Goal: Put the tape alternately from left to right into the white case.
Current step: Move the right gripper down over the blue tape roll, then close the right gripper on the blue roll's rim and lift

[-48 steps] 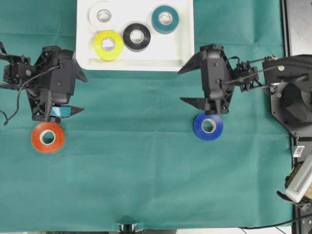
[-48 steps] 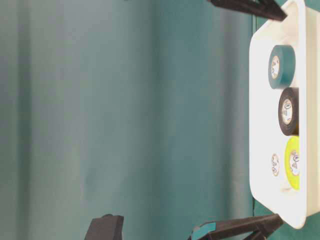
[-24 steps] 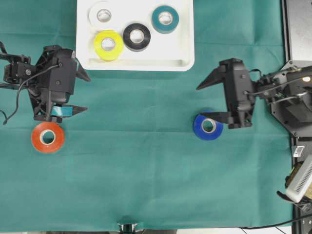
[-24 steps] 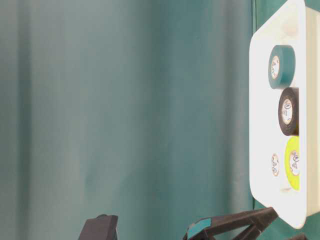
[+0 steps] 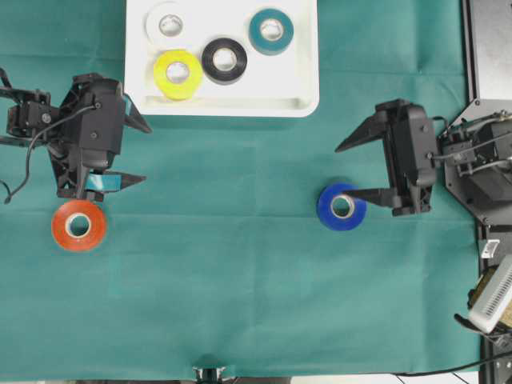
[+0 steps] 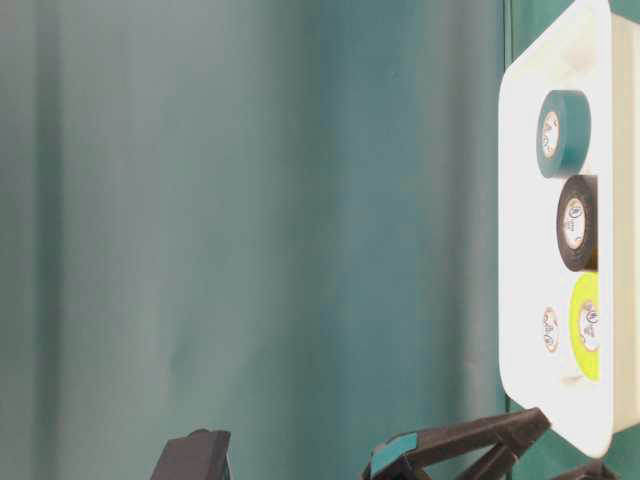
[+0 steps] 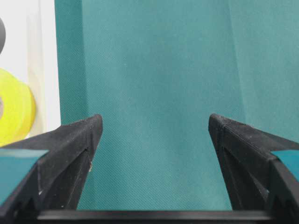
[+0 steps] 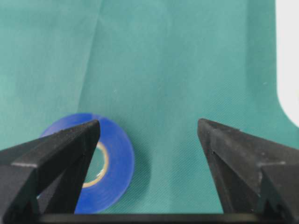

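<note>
Overhead, blue roll [image 5: 342,206] lies flat beside white case [image 5: 306,102].

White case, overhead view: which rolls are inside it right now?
Inside the white case: white roll, yellow roll, black roll, teal roll. Nothing covers them. The case's upper edge is cut off by the frame.

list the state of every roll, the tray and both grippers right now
white case: holds four rolls
white roll: flat, in case
yellow roll: flat, in case
black roll: flat, in case
teal roll: flat, in case
blue roll: flat on cloth
orange-red roll: flat on cloth
left gripper: open, empty
right gripper: open, empty
</note>
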Robot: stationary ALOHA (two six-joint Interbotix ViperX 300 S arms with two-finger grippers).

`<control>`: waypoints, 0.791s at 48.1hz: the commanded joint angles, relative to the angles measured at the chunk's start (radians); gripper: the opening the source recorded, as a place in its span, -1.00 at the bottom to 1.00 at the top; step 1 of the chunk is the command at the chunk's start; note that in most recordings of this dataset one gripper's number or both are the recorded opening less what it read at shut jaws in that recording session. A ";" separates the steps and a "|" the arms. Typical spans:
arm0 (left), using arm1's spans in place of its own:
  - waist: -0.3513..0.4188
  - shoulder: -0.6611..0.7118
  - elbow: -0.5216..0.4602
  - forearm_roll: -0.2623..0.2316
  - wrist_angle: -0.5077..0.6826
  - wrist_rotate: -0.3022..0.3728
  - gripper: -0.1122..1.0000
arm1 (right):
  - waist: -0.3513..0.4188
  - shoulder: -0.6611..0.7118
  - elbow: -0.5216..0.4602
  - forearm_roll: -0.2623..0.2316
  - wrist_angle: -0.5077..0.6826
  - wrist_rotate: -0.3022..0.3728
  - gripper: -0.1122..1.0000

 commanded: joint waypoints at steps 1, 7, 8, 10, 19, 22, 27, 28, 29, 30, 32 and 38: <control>-0.005 -0.009 -0.009 -0.003 -0.009 0.000 1.00 | 0.020 0.018 -0.009 0.002 -0.005 0.011 0.70; -0.003 -0.009 -0.009 -0.003 -0.009 0.000 1.00 | 0.041 0.061 -0.011 0.002 -0.005 0.052 0.70; -0.005 -0.009 -0.009 -0.002 -0.009 0.000 1.00 | 0.041 0.067 -0.011 0.002 -0.005 0.063 0.70; -0.005 -0.009 -0.009 -0.003 -0.009 0.000 1.00 | 0.044 0.083 -0.011 0.002 -0.003 0.077 0.70; -0.005 -0.009 -0.009 -0.003 -0.009 0.000 1.00 | 0.044 0.156 -0.018 0.002 -0.009 0.101 0.70; -0.005 -0.006 -0.009 -0.003 -0.009 -0.002 1.00 | 0.043 0.179 -0.021 0.002 -0.011 0.103 0.69; -0.005 0.003 -0.009 -0.003 -0.009 -0.002 1.00 | 0.044 0.216 -0.029 0.002 -0.008 0.103 0.70; -0.005 0.005 -0.009 -0.002 -0.009 -0.002 1.00 | 0.044 0.221 -0.032 0.002 -0.008 0.103 0.69; -0.003 0.006 -0.009 -0.003 -0.009 -0.002 1.00 | 0.044 0.227 -0.034 0.002 -0.008 0.103 0.69; -0.003 0.008 -0.009 -0.003 -0.009 0.000 1.00 | 0.044 0.233 -0.038 0.002 -0.009 0.103 0.69; -0.005 0.009 -0.009 -0.003 -0.009 -0.002 1.00 | 0.044 0.239 -0.041 0.002 -0.009 0.103 0.69; -0.005 0.011 -0.009 -0.003 -0.009 -0.002 1.00 | 0.044 0.250 -0.052 0.002 -0.011 0.103 0.69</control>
